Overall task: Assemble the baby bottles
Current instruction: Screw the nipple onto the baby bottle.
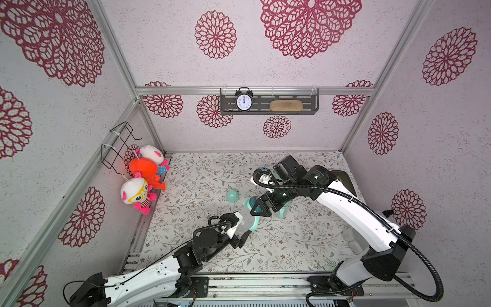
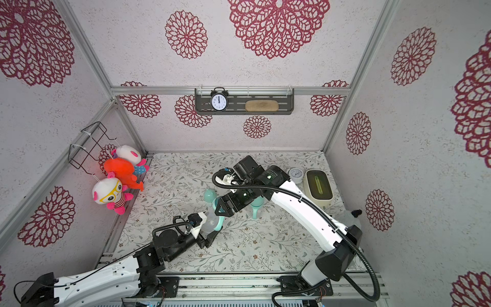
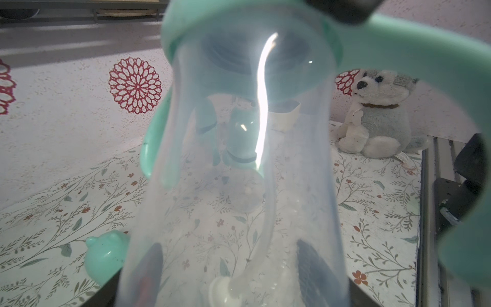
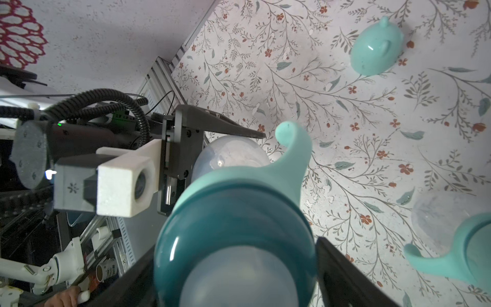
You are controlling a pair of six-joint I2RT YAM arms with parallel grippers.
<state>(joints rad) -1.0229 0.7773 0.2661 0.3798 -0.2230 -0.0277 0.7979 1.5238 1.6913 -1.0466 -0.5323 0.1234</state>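
Bottle (image 4: 228, 154): body clamped in left gripper (image 1: 245, 223); collar (image 4: 233, 234) on. Right gripper (image 1: 255, 208): jaws wide, flanking collar, not gripping. Cap (image 1: 233, 196): loose on mat (image 1: 292, 252), unfitted. Second bottle (image 4: 438, 220): completion unclear.

Bright and even in both top views, faint soft shadows on the floral mat (image 1: 202, 170); bowed at the edges; in the left wrist view, blurred on the near clear bottle (image 3: 239, 186), crossed by a white streak of glare, sharp on the plush dog (image 3: 380, 117); in the right wrist view, soft on the teal collar (image 4: 233, 226).
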